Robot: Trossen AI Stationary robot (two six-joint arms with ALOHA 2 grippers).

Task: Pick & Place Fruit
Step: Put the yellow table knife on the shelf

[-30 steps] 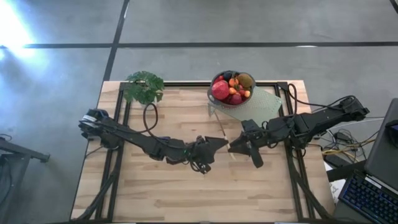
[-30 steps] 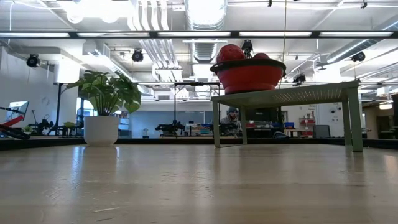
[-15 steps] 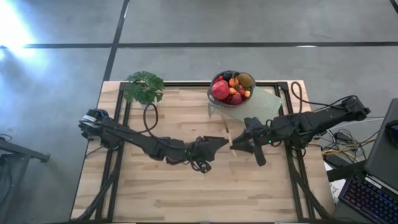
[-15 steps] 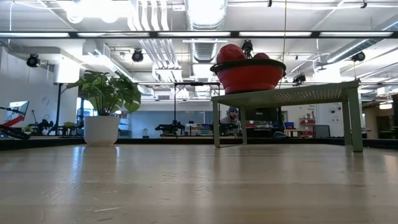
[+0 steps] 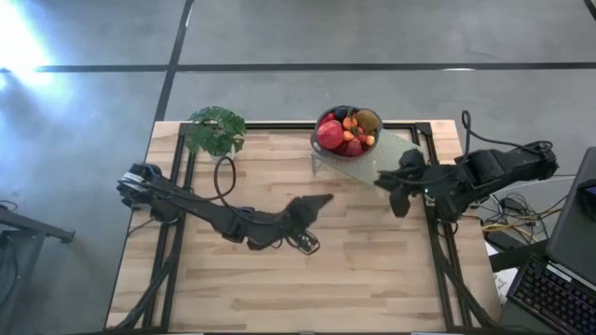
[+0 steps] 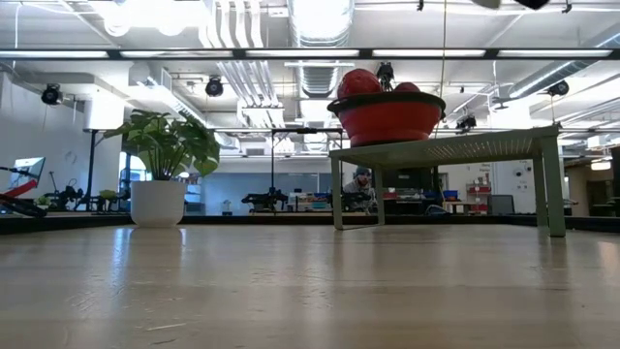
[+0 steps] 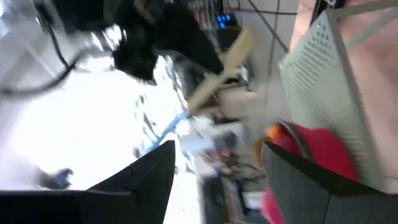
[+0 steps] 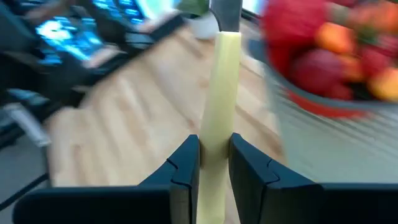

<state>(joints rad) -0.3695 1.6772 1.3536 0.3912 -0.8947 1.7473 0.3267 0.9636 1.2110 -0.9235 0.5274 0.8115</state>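
The fruit [image 5: 347, 132] is heaped in a red bowl [image 6: 387, 118] that stands on a pale green perforated stand [image 5: 399, 154] by the table's far edge. Red apples, a kiwi and small orange pieces show in it. My right gripper [image 5: 386, 181] hangs above the table beside the stand, shut on a pale slim knife [image 8: 217, 112]. My left gripper [image 5: 315, 201] is over the table's middle, open and empty [image 7: 217, 158]. The left wrist view shows the knife [image 7: 227, 62] raised in the other arm's hold. My right gripper pinches the knife's pale handle [image 8: 215, 155] between its two fingers. The knife runs straight out ahead along the fingers, with its grey blade end [image 8: 225, 11] farthest away. It is lifted clear of the table, near the bowl.
A leafy potted plant [image 5: 215, 130] stands at the far left of the table. A black frame rail [image 5: 279, 126] runs along the far edge. Bare wood [image 5: 279, 279] stretches across the near half. A laptop keyboard [image 5: 549, 293] sits off the right side.
My right gripper has carried the knife level toward the far right, next to the stand. The knife is still held off the wood. My left gripper has drawn a little toward the far edge.
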